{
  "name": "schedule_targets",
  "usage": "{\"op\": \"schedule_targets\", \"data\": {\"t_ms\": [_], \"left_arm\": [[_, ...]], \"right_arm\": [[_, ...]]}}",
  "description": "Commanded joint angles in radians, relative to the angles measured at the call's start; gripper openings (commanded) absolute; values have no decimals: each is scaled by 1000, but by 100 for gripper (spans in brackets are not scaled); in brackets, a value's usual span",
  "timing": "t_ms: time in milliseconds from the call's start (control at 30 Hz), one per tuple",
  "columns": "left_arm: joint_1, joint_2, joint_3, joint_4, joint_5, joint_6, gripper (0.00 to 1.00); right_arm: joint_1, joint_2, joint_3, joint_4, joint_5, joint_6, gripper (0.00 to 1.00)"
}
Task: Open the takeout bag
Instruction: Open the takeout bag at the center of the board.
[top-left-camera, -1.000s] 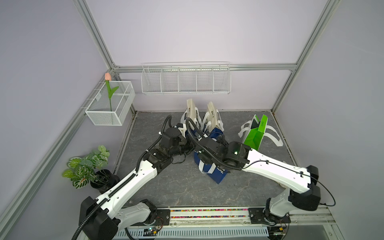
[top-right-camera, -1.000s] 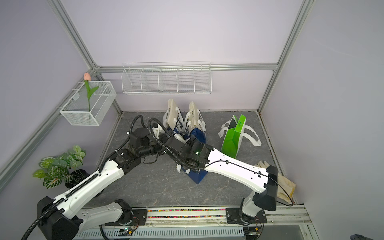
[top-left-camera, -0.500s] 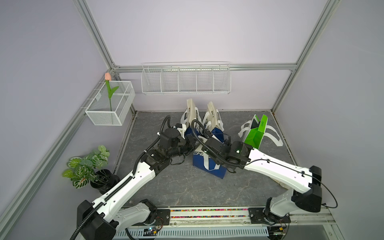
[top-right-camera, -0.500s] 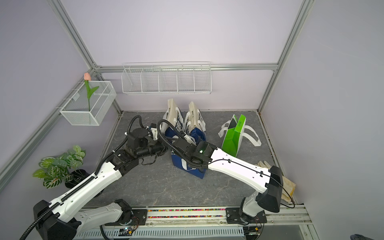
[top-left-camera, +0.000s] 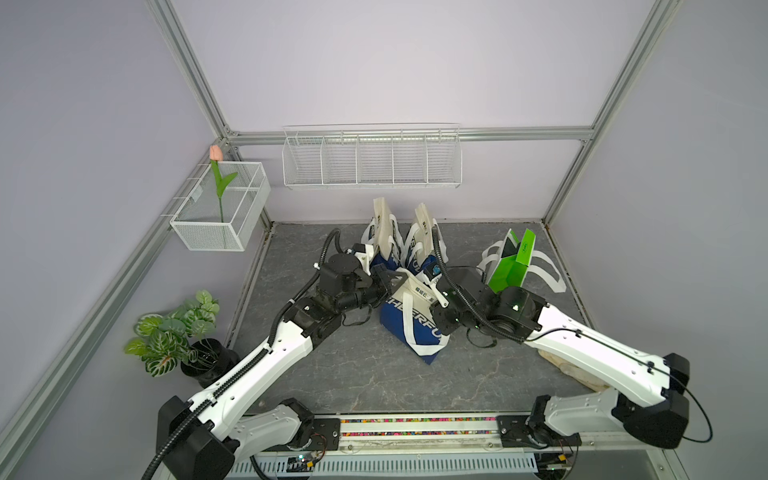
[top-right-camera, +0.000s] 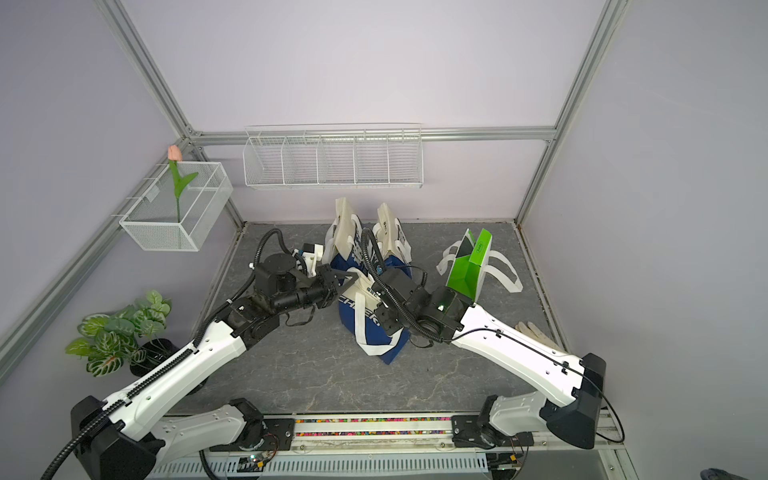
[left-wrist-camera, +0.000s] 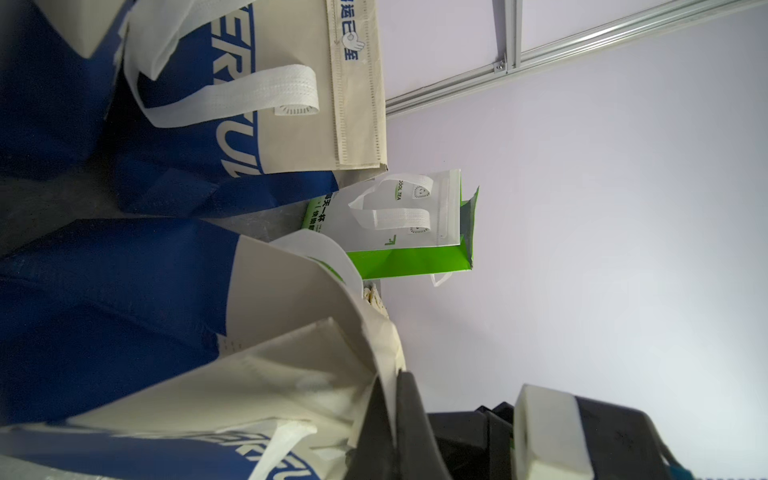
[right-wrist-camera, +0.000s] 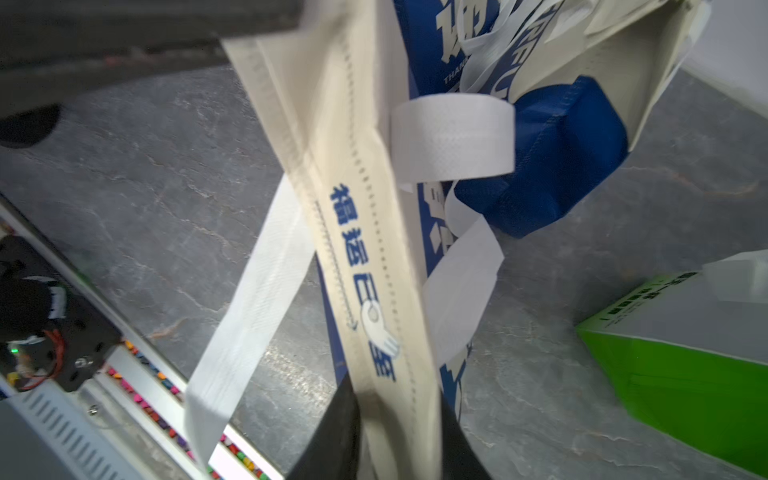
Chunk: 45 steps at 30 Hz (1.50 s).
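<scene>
Well behind the left tool (top-left-camera: 390, 277), beside its arm's lower link, a potted plant (top-left-camera: 174, 336) stands off the tabletop's (top-left-camera: 374, 382) edge. The left tool's jaws are pressed together on one end of the cream top rim of the takeout bag (top-left-camera: 409, 328). In the left wrist view a thin strip of that fabric runs between the two dark fingers (left-wrist-camera: 376, 432).

The takeout bag sits on the tabletop between the two tools, with its cream band stretched from one to the other. Its blue body slants down from them toward the front rail, and a white handle loop (top-left-camera: 409, 332) hangs over the lettering.

The right tool (right-wrist-camera: 399, 432) is clamped on the other end of the same band, which fills the gap between its black fingers (right-wrist-camera: 336, 432).

Just beyond both tools, toward the back wall, two more blue-and-cream bags (top-left-camera: 384, 232) stand side by side. Beside the right tool, on the side away from the takeout bag, a green bag (top-left-camera: 513, 266) stands with its mouth open.
</scene>
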Motion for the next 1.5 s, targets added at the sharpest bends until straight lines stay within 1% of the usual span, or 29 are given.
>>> {"op": "schedule_targets", "data": {"t_ms": [0,67,133,233,300,500,567,633,733,900,1000,1100,1200,1233,1267,1300,1333,1367,1467], "left_arm": [[-1,2,-45,195,59,-38,24],[-1,2,-67,251,60,-48,32],[-1,6,-73,268,68,-48,38],[-1,13,-71,250,80,-27,43],[-2,15,-75,230,77,-11,44],[-2,33,-96,199,76,39,42],[-1,29,-107,188,72,43,42],[-1,26,-119,193,68,43,39],[-1,26,-130,216,68,43,37],[-2,71,-106,270,88,43,33],[-1,99,-89,317,117,27,25],[-3,114,-73,322,123,24,14],[-3,114,-59,299,105,43,12],[-1,114,-56,299,99,43,12],[-2,116,-54,311,97,43,17],[-3,117,-55,332,96,43,25],[-3,119,-59,357,96,41,29],[-2,123,-61,386,96,36,32],[-3,152,-59,440,104,35,32]], "right_arm": [[-5,3,-13,78,-96,20,22],[-7,0,-17,87,-112,28,20],[-10,-3,-18,93,-125,33,16],[-22,-10,-18,103,-148,41,14],[-32,-19,-24,120,-174,45,14],[-68,-50,-51,156,-222,71,13],[-87,-64,-63,164,-242,84,10],[-105,-78,-78,178,-267,96,9],[-120,-92,-101,207,-306,109,9],[-125,-71,-106,206,-341,114,8],[-134,-65,-107,202,-350,120,8],[-139,-69,-107,206,-358,123,7],[-146,-75,-107,207,-366,126,7],[-148,-76,-107,208,-371,130,7],[-152,-77,-109,210,-381,131,7],[-155,-77,-112,213,-392,134,7],[-157,-77,-116,216,-400,137,7],[-158,-79,-122,222,-411,140,7],[-169,-92,-142,243,-434,151,7]]}}
